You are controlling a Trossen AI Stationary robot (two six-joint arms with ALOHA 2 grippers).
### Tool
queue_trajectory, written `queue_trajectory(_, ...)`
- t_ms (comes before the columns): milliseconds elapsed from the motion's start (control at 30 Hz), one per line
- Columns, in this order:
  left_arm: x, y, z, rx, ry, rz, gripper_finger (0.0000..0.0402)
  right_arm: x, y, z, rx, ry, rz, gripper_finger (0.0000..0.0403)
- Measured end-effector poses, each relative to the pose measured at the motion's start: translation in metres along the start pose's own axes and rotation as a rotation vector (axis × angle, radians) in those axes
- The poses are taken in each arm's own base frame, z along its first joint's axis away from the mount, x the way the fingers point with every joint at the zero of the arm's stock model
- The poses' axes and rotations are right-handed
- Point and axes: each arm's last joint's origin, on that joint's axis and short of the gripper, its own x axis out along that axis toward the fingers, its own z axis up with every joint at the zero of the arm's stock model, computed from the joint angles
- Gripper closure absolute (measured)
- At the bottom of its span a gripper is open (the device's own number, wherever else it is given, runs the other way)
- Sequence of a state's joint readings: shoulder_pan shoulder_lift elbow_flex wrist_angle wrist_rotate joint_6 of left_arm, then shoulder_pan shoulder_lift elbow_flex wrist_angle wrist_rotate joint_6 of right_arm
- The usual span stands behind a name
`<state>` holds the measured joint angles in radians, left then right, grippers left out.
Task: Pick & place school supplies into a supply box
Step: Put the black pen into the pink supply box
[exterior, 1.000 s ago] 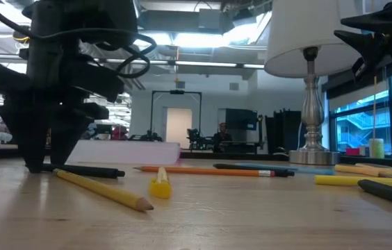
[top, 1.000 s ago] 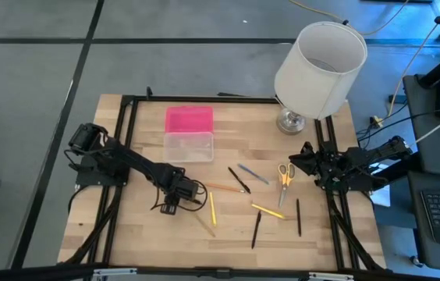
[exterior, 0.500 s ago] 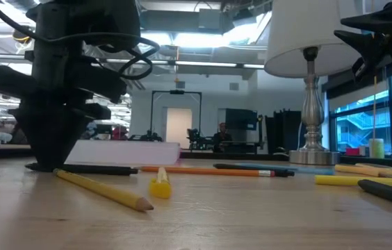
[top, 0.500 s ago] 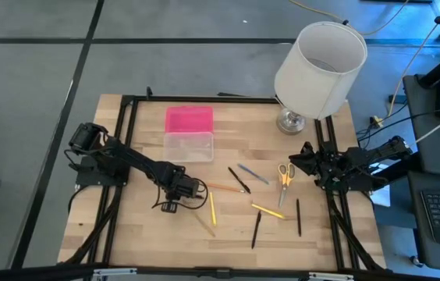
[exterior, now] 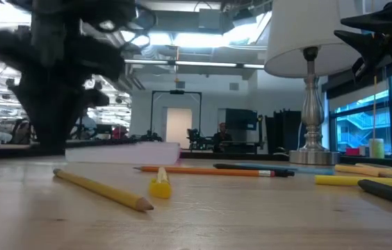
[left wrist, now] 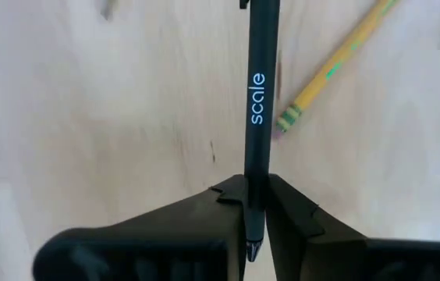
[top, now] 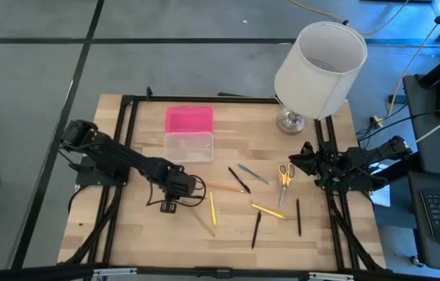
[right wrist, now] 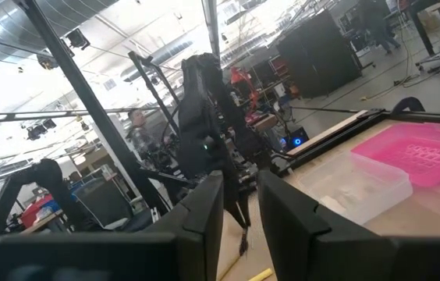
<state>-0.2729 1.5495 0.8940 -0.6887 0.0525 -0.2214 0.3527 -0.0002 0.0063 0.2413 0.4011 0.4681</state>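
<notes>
Lifted since a second ago, the left gripper (left wrist: 255, 222) has risen off the worktop (top: 142, 234) with a black pen (left wrist: 257, 117) that lay flat under it before; its jaws, open then, are now clamped on the pen near one end.

From the low view the left arm is a blurred dark mass, and the pen in it cannot be made out. From above, the gripper (top: 168, 204) hides most of the pen. The right wrist view shows only part of the box's pink lid (right wrist: 423, 152), cut off at the frame.

Over the worktop's right edge, the right gripper (top: 307, 160) hangs idle, fingers slightly apart and holding nothing.

Toward the back edge, left of centre, the box (top: 189, 146) lies open, its pink lid (top: 189, 119) flat behind the clear base.

Loose supplies remain on the worktop: a yellow pencil (top: 212, 208) just right of the left gripper, an orange pencil (top: 224, 188), a blue pen (top: 253, 173), scissors (top: 284, 175), and further pens toward the front. A lamp (top: 314, 66) stands at the back right corner.
</notes>
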Motion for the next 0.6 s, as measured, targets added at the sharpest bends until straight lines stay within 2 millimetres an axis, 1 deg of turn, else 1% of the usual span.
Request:
queue_trajectory(133,-0.022,0.005,0.002,-0.026,-0.086,0.015,0.0382,0.000,0.000,0.000,-0.001,-0.001,-0.002,0.0315)
queue_trajectory(267,-0.055,0.019,0.012,-0.101,-0.220,0.052,0.0382,0.000,-0.001,0.001,-0.001,-0.020,-0.040,0.0315)
queue_trajectory(367,-0.077,0.031,0.017,-0.112,-0.281,0.110,0.0382,0.000,-0.002,0.001,-0.001,-0.033,-0.066,0.0315)
queue_trajectory(433,-0.087,0.040,0.018,-0.105,-0.262,0.163,0.0382,0.000,-0.002,0.001,-0.001,-0.034,-0.068,0.0315)
queue_trajectory(500,-0.093,0.050,0.014,-0.099,-0.198,0.221,0.0382,0.000,-0.002,0.001,-0.001,-0.035,-0.068,0.0315)
queue_trajectory(600,-0.094,0.068,0.010,-0.121,-0.129,0.292,0.0382,0.000,-0.002,0.001,-0.001,-0.035,-0.068,0.0315)
